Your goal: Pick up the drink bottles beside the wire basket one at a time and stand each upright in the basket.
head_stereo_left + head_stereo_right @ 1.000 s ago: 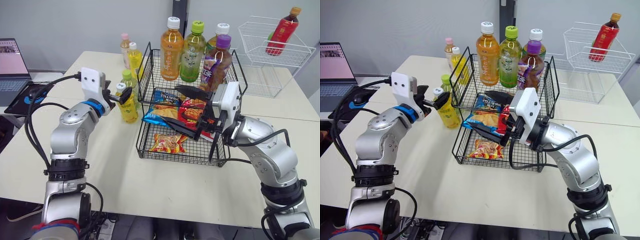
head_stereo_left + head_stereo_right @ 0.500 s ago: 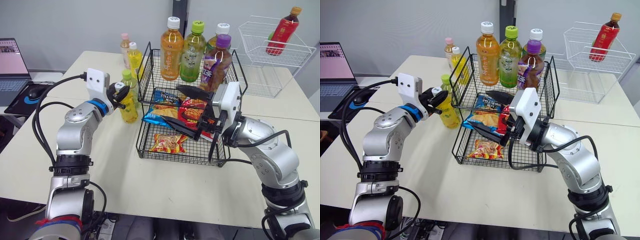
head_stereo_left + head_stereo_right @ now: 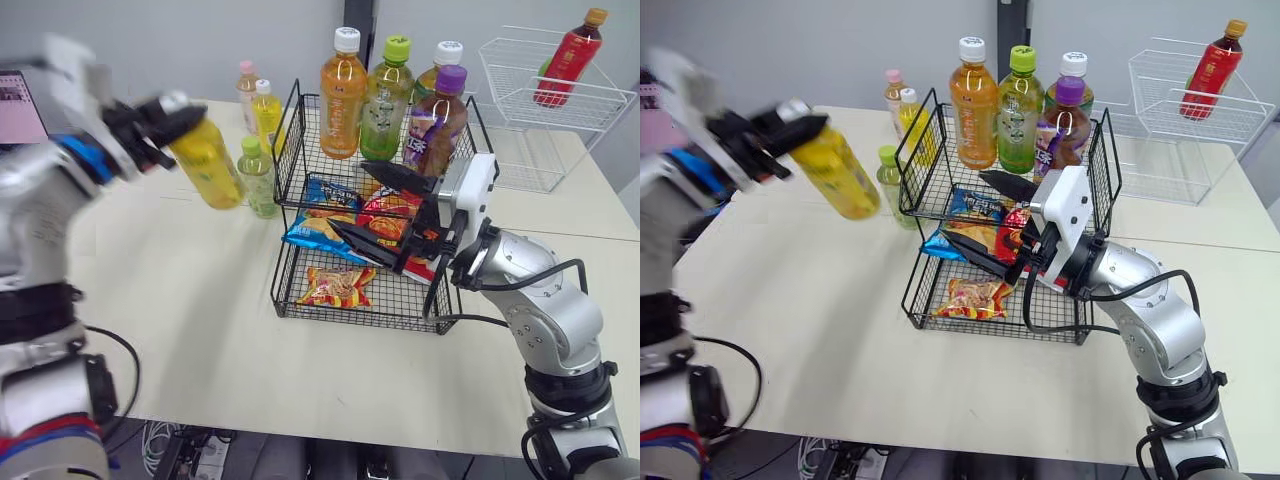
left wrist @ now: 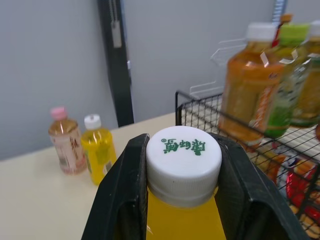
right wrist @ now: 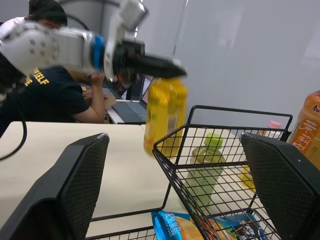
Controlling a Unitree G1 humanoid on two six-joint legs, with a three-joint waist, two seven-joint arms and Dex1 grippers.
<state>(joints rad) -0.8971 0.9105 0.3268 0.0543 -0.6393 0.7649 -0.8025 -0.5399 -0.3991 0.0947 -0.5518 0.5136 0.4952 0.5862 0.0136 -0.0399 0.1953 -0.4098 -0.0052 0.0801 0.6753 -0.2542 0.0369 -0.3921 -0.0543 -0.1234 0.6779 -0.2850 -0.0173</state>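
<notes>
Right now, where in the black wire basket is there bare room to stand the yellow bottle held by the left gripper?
Black wire basket: its upper shelf is bare at the front left, between the left wall and the white-capped orange bottle. The purple-capped bottle and green-capped bottle crowd the right. Below, snack bags crowd the floor.

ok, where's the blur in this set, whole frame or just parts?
Just parts. Left eye view: left gripper and its yellow bottle smeared, wire basket crisp. Right wrist view: that bottle smeared too. Left wrist view: cap sharp, orange bottle behind it soft.
</notes>
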